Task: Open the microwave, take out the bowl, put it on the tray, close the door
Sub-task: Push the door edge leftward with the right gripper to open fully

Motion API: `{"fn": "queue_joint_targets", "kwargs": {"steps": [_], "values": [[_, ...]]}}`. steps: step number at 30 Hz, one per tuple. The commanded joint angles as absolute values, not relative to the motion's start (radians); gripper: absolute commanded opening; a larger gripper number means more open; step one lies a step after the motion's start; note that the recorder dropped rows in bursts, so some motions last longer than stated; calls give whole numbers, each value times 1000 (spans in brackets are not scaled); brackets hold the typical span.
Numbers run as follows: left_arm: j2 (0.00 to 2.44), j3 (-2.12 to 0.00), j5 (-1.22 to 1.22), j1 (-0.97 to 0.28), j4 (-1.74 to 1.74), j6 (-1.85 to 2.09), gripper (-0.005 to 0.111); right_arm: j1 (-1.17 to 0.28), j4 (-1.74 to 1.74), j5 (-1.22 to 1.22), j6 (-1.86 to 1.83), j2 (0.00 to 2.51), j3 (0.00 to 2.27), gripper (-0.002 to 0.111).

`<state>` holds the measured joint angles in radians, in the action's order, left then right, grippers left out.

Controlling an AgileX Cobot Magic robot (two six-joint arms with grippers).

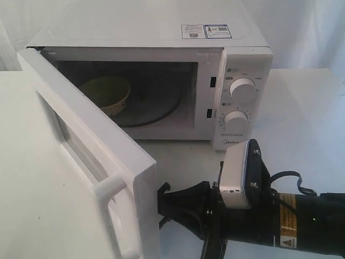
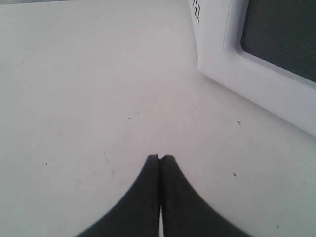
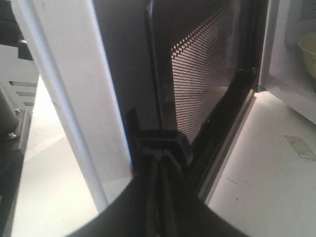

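The white microwave (image 1: 161, 32) stands at the back of the table with its door (image 1: 81, 124) swung wide open toward the front left. Inside, the cream-yellow bowl (image 1: 108, 94) sits on the left part of the glass turntable; its edge (image 3: 308, 54) also shows in the right wrist view. My right gripper (image 1: 160, 202) is shut, its tips (image 3: 160, 150) against a black latch on the door's inner face (image 3: 202, 74), near the free edge. My left gripper (image 2: 160, 158) is shut and empty above the bare table, beside the door's outer face (image 2: 256, 84). The tray is out of view.
The door's bar handle (image 1: 110, 189) sticks out toward the front left. Two round knobs (image 1: 242, 89) sit on the panel at the right of the oven. My right arm (image 1: 269, 216) lies across the table's front right. White table (image 1: 307, 108) extends right of the oven.
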<state>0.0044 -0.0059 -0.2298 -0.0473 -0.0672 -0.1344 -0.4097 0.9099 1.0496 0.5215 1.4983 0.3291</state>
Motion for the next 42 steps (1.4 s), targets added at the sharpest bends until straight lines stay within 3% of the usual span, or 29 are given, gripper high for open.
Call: {"fn": "queue_joint_targets", "kwargs": {"steps": [1, 32, 42], "values": [[0, 0, -232, -46, -59, -130, 0, -431, 946, 1103, 539, 1491, 325, 0], [0, 0, -232, -46, -59, -130, 0, -540, 930, 1092, 483, 1484, 327, 0], [0, 0, -232, -46, -59, -130, 0, -538, 835, 742, 433, 1332, 327, 0]]}}
